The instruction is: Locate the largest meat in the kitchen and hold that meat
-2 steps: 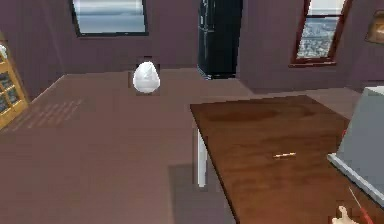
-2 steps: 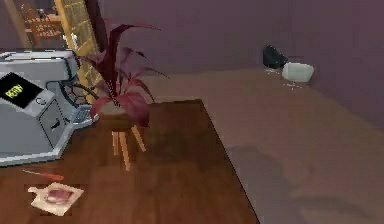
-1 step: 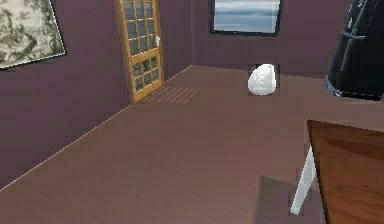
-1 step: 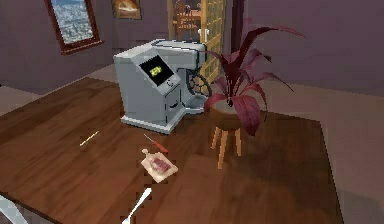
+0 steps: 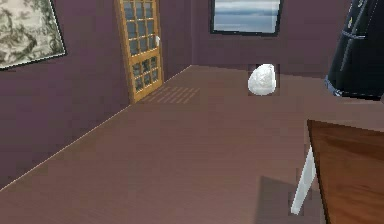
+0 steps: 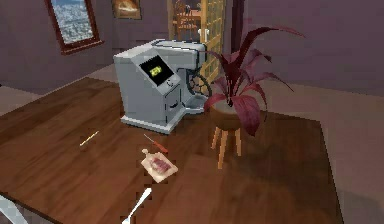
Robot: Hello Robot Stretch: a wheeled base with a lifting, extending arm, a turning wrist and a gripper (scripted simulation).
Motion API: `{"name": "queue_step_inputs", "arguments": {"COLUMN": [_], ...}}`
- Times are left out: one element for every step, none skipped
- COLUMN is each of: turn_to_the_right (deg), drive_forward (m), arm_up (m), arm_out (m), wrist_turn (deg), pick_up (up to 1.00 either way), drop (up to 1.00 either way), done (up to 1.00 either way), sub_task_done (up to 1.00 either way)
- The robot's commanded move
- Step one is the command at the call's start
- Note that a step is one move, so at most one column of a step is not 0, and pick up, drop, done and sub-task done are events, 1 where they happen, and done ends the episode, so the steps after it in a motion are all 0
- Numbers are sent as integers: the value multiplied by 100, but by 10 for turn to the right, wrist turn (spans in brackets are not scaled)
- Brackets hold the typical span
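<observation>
A small flat thing (image 6: 158,163), pale with a reddish patch on top, lies on the brown wooden table (image 6: 60,150) in the arm side view, in front of the grey coffee machine (image 6: 155,85). Its shape is too small to name. A thin red stick (image 6: 153,140) lies just behind it.
On the table also stand a red-leafed plant (image 6: 238,85) on a small stool, a yellow pencil (image 6: 90,137) and a white utensil (image 6: 138,205). In the forward view are a table corner (image 5: 350,165), a black fridge (image 5: 360,50), a white bag (image 5: 262,79), a wooden door (image 5: 140,45) and open floor.
</observation>
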Motion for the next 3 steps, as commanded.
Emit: {"name": "queue_step_inputs", "arguments": {"turn_to_the_right": [0, 0, 0], "drive_forward": [0, 0, 0], "arm_up": [36, 0, 0], "arm_out": [0, 28, 0], "wrist_turn": [0, 0, 450], "pick_up": [0, 0, 0], "drop": [0, 0, 0], "done": [0, 0, 0], "sub_task_done": [0, 0, 0]}}
